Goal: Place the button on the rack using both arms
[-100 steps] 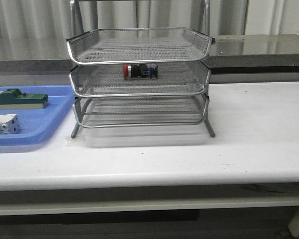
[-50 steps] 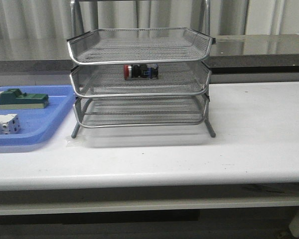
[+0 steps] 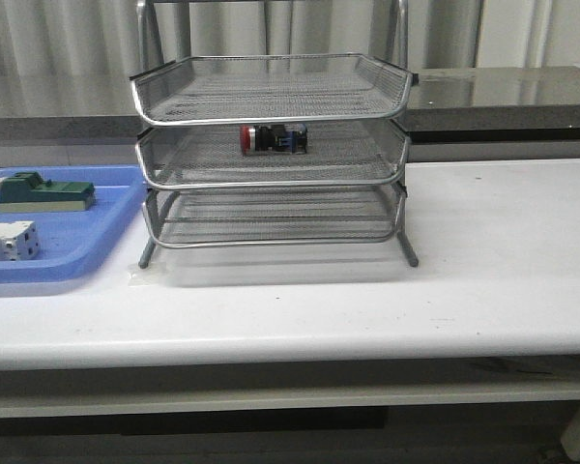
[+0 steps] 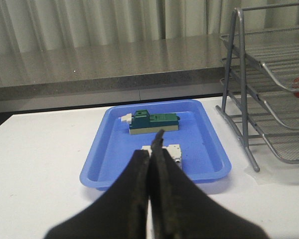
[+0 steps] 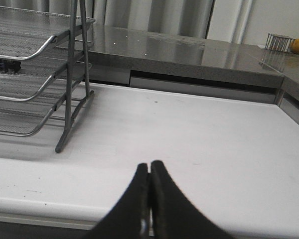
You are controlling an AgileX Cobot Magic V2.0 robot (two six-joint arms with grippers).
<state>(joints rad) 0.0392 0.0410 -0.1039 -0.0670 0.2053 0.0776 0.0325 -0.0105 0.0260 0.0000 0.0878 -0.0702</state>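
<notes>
**Button on the rack's middle tier, both sets of fingers clenched and empty**

My left fingers (image 4: 150, 149) are pressed tip to tip with nothing between them, hanging on the blue tray's side of the rack. My right fingers (image 5: 149, 172) are likewise clenched on nothing, over bare desk (image 3: 503, 251) on the rack's other side.

Outward from there, the blue tray (image 4: 99, 172) sits just beside the rack (image 3: 271, 145) and holds a green-topped block (image 4: 152, 122) and a white block (image 4: 172, 152).

The button (image 3: 271, 138) lies on its side in the rack's middle tier, red cap towards the blue tray, apart from both arms. I judge the task done.

If I had to re-grip it, I would expect it to be light, rigid plastic, apt to roll on the mesh. I would pinch across the black body, not the rounded cap, which would likely slip.
</notes>
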